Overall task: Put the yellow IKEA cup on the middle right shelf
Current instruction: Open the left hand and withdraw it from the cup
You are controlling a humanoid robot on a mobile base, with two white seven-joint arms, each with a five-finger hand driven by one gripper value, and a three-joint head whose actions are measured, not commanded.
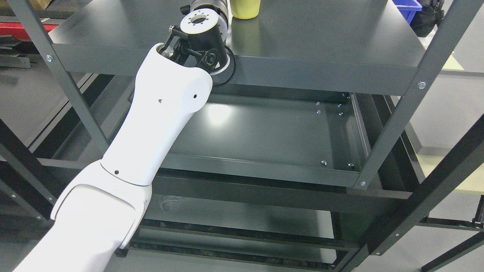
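The yellow cup stands upright on the shelf, near its far edge. The left arm reaches beside it; its fingers' state cannot be told.

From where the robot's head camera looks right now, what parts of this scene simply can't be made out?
- Left hand: head view, cut off by the top edge beyond the wrist; whether it holds anything cannot be told.
- Yellow cup: only its lower part shows on the upper shelf; the top edge cuts off the rest.
- Blue bin: just a corner shows at the top edge.
- Right arm: nowhere in view.
- Lower shelf: its left part is hidden behind the white left arm.
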